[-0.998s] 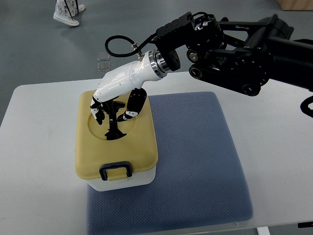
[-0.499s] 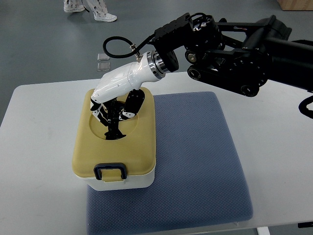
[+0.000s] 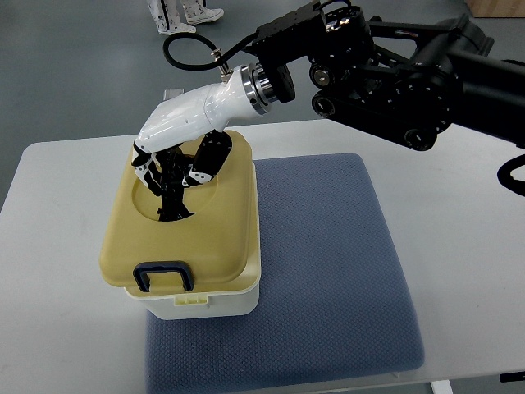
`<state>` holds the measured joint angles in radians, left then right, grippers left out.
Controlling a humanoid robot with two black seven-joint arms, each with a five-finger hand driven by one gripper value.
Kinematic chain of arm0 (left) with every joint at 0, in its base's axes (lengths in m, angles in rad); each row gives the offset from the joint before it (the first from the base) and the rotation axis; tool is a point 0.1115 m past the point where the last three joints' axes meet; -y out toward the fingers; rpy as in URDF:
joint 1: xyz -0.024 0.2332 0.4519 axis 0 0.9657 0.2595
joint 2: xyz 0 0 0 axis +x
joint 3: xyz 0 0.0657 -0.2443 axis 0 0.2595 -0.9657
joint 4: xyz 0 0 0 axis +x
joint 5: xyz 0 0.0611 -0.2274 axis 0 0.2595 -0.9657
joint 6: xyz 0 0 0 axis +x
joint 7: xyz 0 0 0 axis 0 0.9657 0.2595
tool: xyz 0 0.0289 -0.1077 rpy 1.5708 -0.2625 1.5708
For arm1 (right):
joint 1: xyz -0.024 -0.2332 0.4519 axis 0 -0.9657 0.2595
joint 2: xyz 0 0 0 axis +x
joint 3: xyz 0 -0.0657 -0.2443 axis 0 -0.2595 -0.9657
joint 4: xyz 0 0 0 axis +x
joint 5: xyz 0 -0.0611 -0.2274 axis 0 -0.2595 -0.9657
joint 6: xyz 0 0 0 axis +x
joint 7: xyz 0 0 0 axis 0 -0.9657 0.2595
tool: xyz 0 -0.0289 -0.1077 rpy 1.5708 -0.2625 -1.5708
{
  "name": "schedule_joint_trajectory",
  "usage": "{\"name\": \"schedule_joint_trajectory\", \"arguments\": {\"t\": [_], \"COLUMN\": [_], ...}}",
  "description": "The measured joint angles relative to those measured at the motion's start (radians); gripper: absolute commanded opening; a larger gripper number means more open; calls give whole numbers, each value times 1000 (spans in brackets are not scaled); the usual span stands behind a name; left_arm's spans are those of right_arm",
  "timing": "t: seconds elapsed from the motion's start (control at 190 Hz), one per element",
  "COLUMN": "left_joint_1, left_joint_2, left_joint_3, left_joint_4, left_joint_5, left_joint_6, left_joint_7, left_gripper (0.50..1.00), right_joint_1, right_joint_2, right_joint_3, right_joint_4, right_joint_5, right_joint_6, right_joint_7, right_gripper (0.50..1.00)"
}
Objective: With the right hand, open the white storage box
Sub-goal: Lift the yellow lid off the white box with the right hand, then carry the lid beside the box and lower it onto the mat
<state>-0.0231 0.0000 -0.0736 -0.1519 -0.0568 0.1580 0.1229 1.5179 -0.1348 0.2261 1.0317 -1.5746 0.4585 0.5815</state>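
Fingers [image 3: 156, 176] curled around lid handle [image 3: 172, 201], yellow lid [image 3: 221, 238] tilted

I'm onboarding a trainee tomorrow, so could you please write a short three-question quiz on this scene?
1. True or false: the right hand grips the lid by its handle.
2. What lies under the box? A) tray B) blue mat C) towel
3. Fill in: the latch at the lid's near edge is ____ in colour.

Key: 1 true; 2 B, the mat; 3 dark blue.
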Motion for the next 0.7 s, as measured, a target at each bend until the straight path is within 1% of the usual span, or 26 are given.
{"name": "schedule_joint_trajectory", "arguments": {"t": [0.142,0.294,0.478,0.699], "left_joint_1": [0,0,0,0], "left_joint_2": [0,0,0,0], "left_joint_3": [0,0,0,0], "left_joint_4": [0,0,0,0], "left_joint_5": [0,0,0,0], "left_joint_6": [0,0,0,0], "left_joint_7": [0,0,0,-1], "left_gripper": [1000,1000,1000,1000], "right_joint_1": [1,-6,-38,-151], "right_joint_2": [-32,-117,-221,-340], "right_joint_3": [44,76,97,97], "right_joint_4": [-9,-23,-62,-88], "right_joint_5": [0,0,11,19], "right_joint_6": [1,-14,-66,-139], "right_joint_7": [0,-1,-2,-1], "right_gripper": [507,507,509,509]}}
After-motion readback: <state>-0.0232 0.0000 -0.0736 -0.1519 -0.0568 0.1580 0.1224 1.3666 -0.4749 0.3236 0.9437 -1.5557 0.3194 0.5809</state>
